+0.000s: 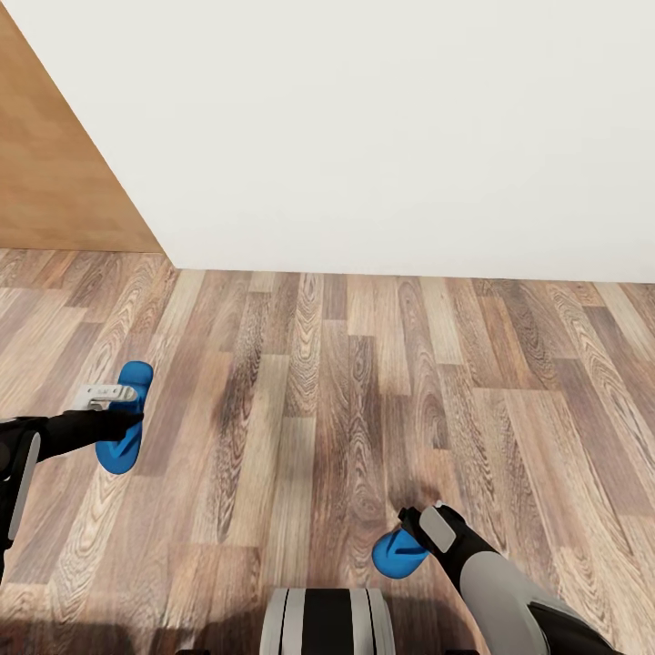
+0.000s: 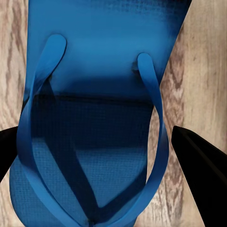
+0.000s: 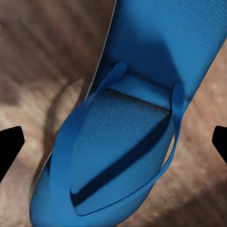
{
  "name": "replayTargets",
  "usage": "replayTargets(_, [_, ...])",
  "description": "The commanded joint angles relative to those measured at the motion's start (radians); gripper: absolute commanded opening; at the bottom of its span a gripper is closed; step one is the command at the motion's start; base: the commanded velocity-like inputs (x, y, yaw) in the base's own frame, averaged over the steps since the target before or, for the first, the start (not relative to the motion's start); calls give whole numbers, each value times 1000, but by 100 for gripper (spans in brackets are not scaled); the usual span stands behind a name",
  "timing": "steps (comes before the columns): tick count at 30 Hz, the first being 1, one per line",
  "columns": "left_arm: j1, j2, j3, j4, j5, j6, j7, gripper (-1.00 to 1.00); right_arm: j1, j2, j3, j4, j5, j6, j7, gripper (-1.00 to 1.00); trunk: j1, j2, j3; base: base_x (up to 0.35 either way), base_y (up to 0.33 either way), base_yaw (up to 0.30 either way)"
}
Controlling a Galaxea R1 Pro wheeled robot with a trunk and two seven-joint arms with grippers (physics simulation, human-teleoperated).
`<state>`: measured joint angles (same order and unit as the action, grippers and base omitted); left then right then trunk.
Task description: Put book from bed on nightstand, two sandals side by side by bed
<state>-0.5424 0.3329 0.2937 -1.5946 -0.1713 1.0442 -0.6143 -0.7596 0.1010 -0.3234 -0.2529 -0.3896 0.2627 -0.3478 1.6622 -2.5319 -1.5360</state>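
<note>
**Both claws poised over separate sandals on plank floor**

Left sandal (image 1: pixel 125 428) lies at about 8 o'clock in the head view, long axis running roughly 12 to 6; the left claw (image 1: pixel 114 396) sits directly over its middle; in the left wrist view the sandal (image 2: pixel 94 118) fills the gap between two dark fingertips (image 2: pixel 198 165) standing wide on either side, apart from the sole; claw judged wide, holding nothing.

Right sandal (image 1: pixel 398 552) lies at about 5 o'clock, largely covered by the right claw (image 1: pixel 420 529); in the right wrist view this sandal (image 3: pixel 127 142) runs diagonally between the fingertips (image 3: pixel 9 146), which stand wide at the frame edges; whether it rests on the floor or is lifted cannot be told.

The two sandals lie well apart; each arm is nearest its own.

Materials: sandals bright blue, flat, fine-grained sole, thin smooth Y-straps; floor (image 1: pixel 364 364) of brown grained planks; plain white wall (image 1: pixel 364 136) at 12 o'clock; tan wood panel (image 1: pixel 55 173) at 10 o'clock.
</note>
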Motion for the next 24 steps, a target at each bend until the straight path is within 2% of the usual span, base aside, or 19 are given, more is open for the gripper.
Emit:
replayTargets(1, [-1,0,1,-1,-10,3,-12,-100,0,0,3,-3,-9,4,-7,100,0,0,-4,0,0,0])
replayTargets(4, [-1,0,1,-1,-10,3,-12,-100,0,1,3,-3,-9,4,-7,100,2,-1,-16,0,0,0])
replayTargets(19, [-1,0,1,-1,-10,3,-12,-100,-3,2,3,-5,-9,5,-7,100,2,-1,-16,0,0,0])
replayTargets(24, [-1,0,1,-1,-10,3,-12,-100,-5,11,3,-5,-9,5,-7,100,2,-1,-16,0,0,0])
